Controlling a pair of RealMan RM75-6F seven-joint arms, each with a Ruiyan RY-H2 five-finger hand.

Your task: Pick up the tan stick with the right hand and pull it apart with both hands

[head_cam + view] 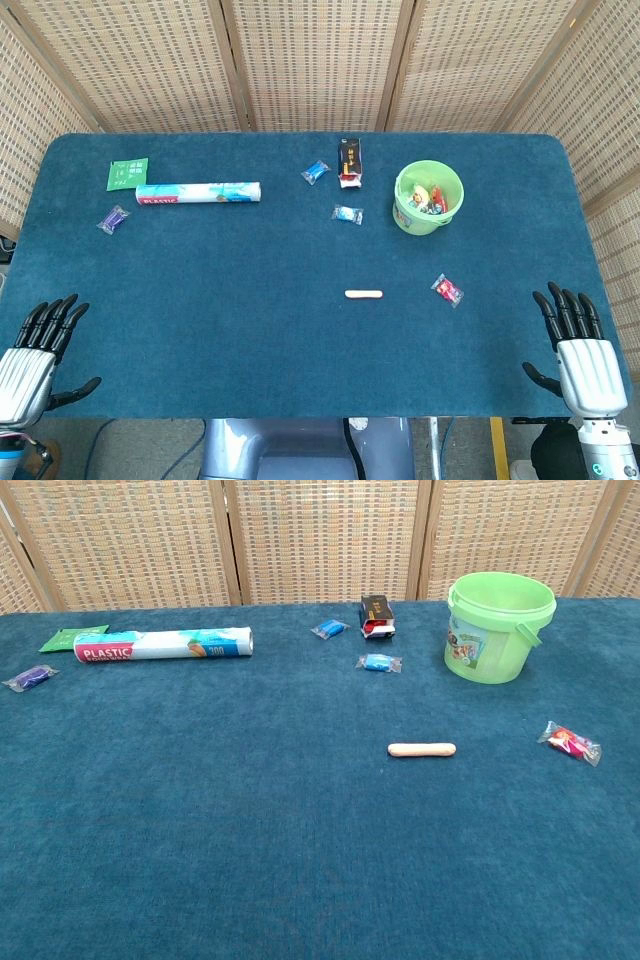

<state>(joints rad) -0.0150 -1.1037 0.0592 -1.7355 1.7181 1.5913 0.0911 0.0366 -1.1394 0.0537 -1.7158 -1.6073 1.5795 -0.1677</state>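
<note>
The tan stick [364, 294] lies flat on the blue table, a little right of centre, and shows in the chest view too [421, 749]. My right hand [577, 352] hovers at the table's near right corner, fingers spread, holding nothing, well right of the stick. At the near left corner my left hand [35, 355] is likewise empty with fingers apart. Neither hand appears in the chest view.
A green bucket [429, 197] with wrapped items stands behind the stick. A red candy packet [447, 290] lies right of the stick. Blue packets [347, 214], a dark box [349, 160], a plastic roll [198, 193], a green packet [127, 173] and a purple packet [113, 218] lie further back.
</note>
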